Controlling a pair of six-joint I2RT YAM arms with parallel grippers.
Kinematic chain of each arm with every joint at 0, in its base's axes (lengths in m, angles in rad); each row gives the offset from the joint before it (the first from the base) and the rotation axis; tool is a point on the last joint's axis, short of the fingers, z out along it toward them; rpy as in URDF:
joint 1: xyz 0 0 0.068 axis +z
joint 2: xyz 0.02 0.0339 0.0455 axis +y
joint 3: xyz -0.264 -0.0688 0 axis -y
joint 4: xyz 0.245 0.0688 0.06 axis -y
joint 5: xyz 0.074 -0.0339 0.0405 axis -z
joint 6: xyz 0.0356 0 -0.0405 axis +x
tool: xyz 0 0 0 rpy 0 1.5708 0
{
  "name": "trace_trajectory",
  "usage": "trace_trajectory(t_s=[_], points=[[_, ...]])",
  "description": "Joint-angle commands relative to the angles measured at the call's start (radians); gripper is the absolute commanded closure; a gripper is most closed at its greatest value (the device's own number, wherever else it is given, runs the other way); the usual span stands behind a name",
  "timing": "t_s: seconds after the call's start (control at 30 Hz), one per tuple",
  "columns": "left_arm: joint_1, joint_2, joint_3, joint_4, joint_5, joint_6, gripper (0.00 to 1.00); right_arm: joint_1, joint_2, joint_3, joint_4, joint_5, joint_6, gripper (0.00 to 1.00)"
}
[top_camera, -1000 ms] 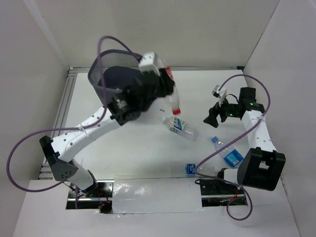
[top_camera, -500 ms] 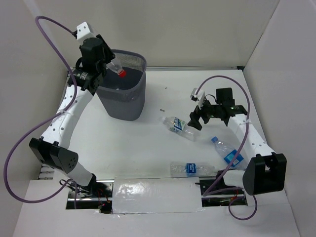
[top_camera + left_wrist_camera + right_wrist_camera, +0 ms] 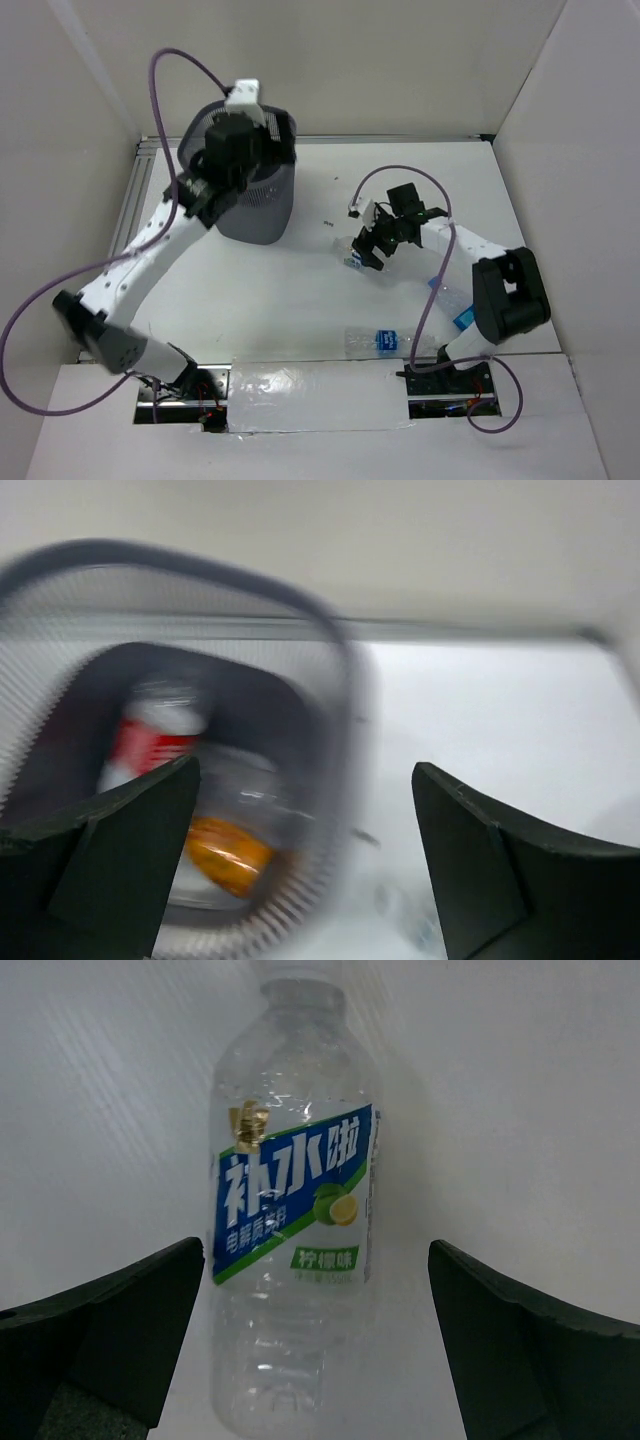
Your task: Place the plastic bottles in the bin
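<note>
Nearest the bases and well right of the bin lie a blue-labelled bottle and a second blue-labelled bottle. Closer to the bin, the right gripper straddles a blue-and-green-labelled bottle, its fingers spread and not touching it. Over the bin the left gripper hangs spread and empty, with a red-labelled bottle and an orange bottle inside.

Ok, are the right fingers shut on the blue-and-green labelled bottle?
No, the right wrist view shows the fingers wide apart on either side of the bottle, not touching it.
</note>
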Motion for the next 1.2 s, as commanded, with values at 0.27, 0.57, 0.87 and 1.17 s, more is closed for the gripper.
trace_trajectory(t_s=[0.27, 0.57, 0.87, 1.17], points=[[-0.398, -0.6, -0.807, 0.252, 0.307, 0.03, 0.05, 0.045, 0.129, 0.023, 0.092, 0.114, 0.041, 0.49], [-0.697, -0.618, -0.999, 0.346, 0.265, 0.128, 0.05, -0.009, 0.09, 0.65, -0.106, -0.087, 0.143, 0.87], [-0.791, -0.439, -1.028, 0.478, 0.282, 0.13, 0.05, 0.167, 0.443, 1.389, 0.144, -0.153, 0.375, 0.79], [-0.823, -0.37, -0.996, 0.5, 0.262, 0.203, 0.05, 0.338, 0.739, 1.565, 0.355, -0.183, 0.561, 0.51]])
